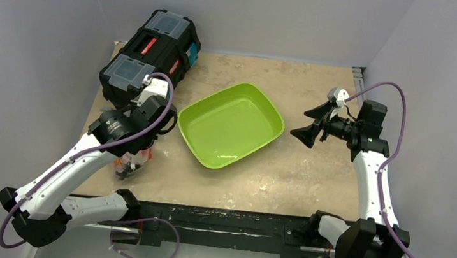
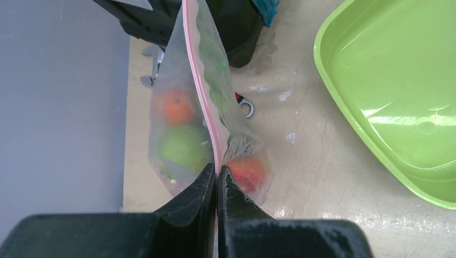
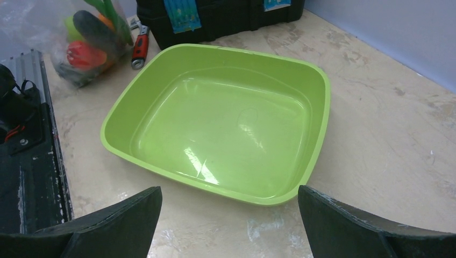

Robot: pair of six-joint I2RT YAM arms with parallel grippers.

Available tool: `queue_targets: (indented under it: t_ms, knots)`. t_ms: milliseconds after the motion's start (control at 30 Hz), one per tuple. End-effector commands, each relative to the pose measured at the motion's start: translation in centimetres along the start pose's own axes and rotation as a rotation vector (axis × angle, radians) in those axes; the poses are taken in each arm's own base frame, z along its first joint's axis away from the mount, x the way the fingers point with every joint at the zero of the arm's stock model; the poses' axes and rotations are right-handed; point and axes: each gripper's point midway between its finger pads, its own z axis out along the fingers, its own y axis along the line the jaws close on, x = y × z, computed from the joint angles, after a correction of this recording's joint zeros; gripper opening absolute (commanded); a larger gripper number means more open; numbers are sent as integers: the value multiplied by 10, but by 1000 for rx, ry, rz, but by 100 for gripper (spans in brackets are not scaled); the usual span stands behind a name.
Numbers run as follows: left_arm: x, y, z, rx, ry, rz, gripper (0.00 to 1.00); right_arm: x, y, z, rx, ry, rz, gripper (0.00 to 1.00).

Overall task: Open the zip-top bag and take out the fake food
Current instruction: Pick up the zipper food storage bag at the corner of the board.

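Left gripper (image 2: 216, 171) is clamped on the pink zip strip of the bag (image 2: 177, 80), held up near-left over the table (image 1: 310, 176), left of the tray (image 1: 231, 124). Fake food (image 2: 185, 146) sits inside (orange, green and red pieces show). Right gripper (image 3: 229, 201) has its jaws wide apart, holding nothing, right of the tray. A wrench (image 3: 140, 49) lies beside the toolbox (image 1: 150, 53).

The fake food (image 2: 184, 146) sits in the bag (image 2: 173, 80), left of the tray (image 2: 387, 97).
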Motion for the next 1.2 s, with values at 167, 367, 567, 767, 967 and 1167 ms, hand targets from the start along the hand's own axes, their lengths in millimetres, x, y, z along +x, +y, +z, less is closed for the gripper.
queue_targets:
  t_ms: [167,367,567,767,967,1167]
  knots:
    - [-56,21,-26,-8,-154,15,0,-9,-2,0,-10,-12,-31,99]
    - [-76,21,-36,20,-186,42,0,-7,-3,0,-11,-4,-34,99]
    - [-94,28,-53,59,-225,57,0,-5,-4,0,-10,2,-33,99]
    - [-114,28,-78,165,-291,41,0,-4,-3,1,-16,3,-32,99]
    - [-136,17,-108,331,-363,24,0,-5,-2,0,-17,3,-33,99]
    - [-158,-3,-142,532,-433,8,0,-5,0,0,-26,-1,-34,99]
